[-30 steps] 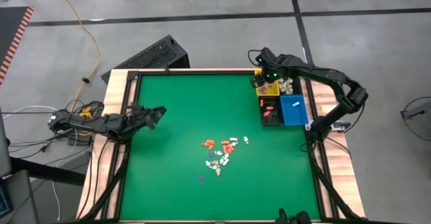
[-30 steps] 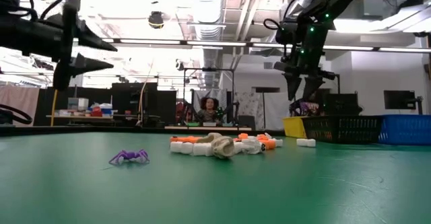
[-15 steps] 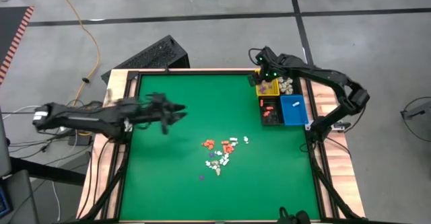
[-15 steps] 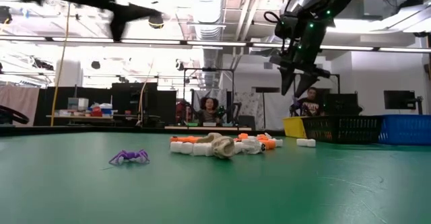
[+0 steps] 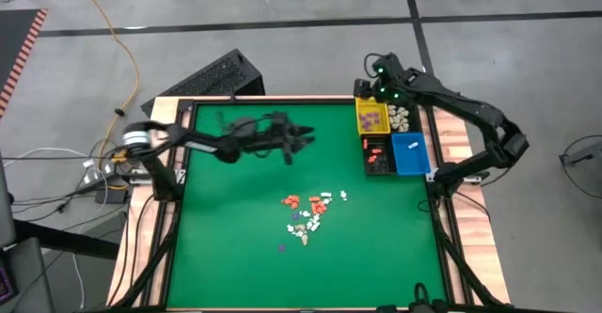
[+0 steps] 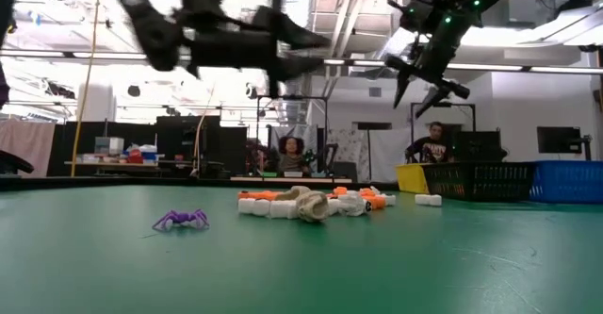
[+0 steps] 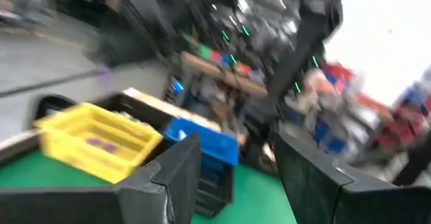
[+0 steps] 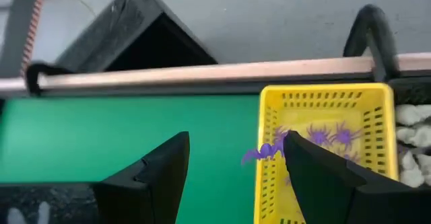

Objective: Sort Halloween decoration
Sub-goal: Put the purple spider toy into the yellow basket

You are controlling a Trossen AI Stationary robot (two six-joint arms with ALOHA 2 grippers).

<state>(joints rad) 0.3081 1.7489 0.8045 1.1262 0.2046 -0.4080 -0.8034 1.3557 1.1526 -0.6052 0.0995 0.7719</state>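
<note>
While a purple spider point(image 8: 259, 154) is clinging to a finger of the spread right gripper point(image 8: 236, 173), spillage onto the table is being risked.

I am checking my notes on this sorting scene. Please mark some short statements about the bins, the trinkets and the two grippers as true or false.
1. The yellow bin holds purple trinkets. True.
2. The pile of decorations lies in the blue bin. False: it lies on the green table.
3. The right gripper is above the far end of the yellow bin, jaws open. True.
4. The left gripper grips an orange trinket. False: its jaws are open and empty, above the table.
5. A purple spider lies apart from the pile. True.
</note>
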